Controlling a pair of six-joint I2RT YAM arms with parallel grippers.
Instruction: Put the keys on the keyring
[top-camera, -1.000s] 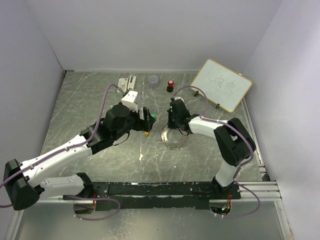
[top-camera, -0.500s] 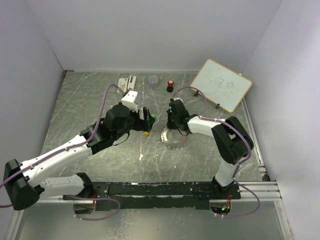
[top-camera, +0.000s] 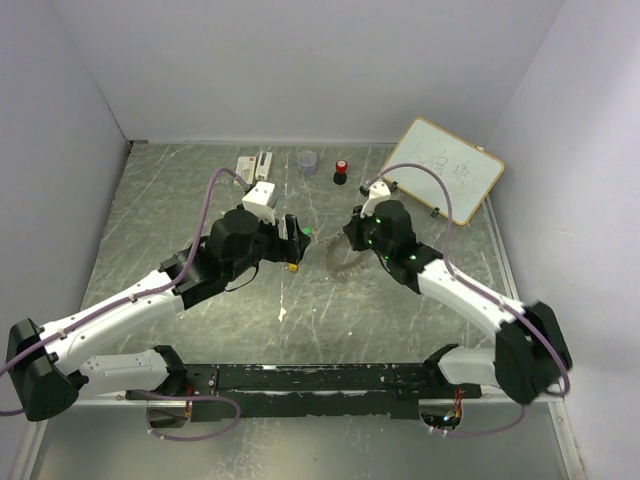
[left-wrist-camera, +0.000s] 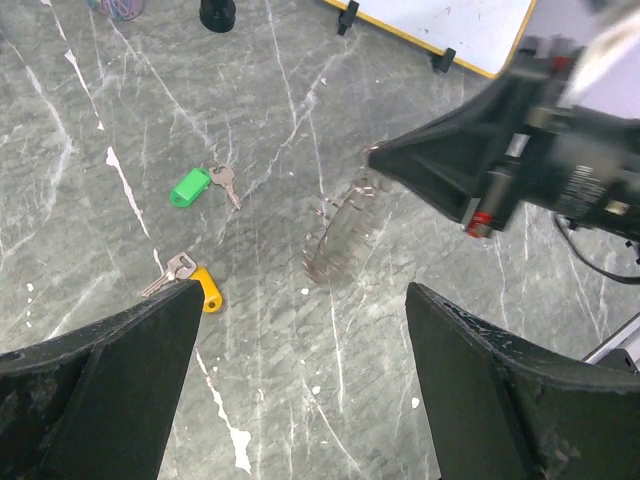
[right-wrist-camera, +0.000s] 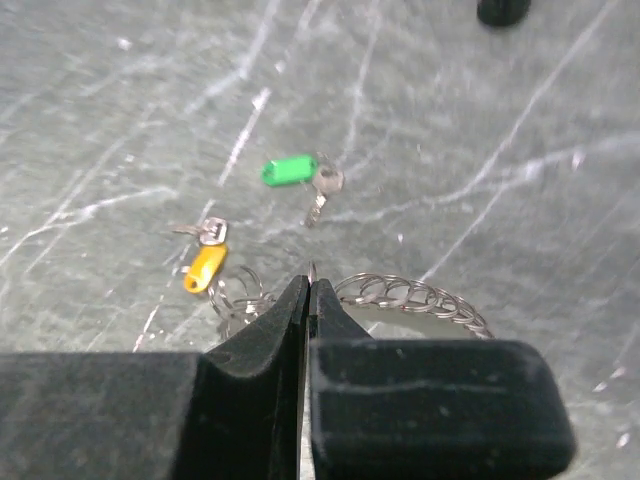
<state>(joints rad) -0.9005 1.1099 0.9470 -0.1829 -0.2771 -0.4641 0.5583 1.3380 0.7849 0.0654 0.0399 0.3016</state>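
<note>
The green key (top-camera: 306, 232) and the yellow-orange key (top-camera: 293, 267) lie on the marble table, well below my left gripper's tips. My left gripper (top-camera: 293, 243) is open and empty; in its wrist view its jaws stand wide apart (left-wrist-camera: 300, 300), the yellow-orange key (left-wrist-camera: 205, 290) by the left finger and the green key (left-wrist-camera: 190, 186) farther off. My right gripper (top-camera: 352, 232) is shut on the keyring (top-camera: 340, 262), which looks blurred and tilted, wholly off the table. In the right wrist view the shut tips (right-wrist-camera: 311, 285) pinch the keyring (right-wrist-camera: 420, 300); both keys (right-wrist-camera: 288, 170) (right-wrist-camera: 205, 268) lie beyond.
A whiteboard (top-camera: 443, 170) leans at the back right. A grey cup (top-camera: 307, 161), a red-capped black knob (top-camera: 341, 170) and white blocks (top-camera: 256, 162) stand along the back. Walls close in the table on three sides.
My right arm has swung out to the right and its gripper has risen, lifting and tilting the keyring, now blurred. The left arm and both keys have not moved.
</note>
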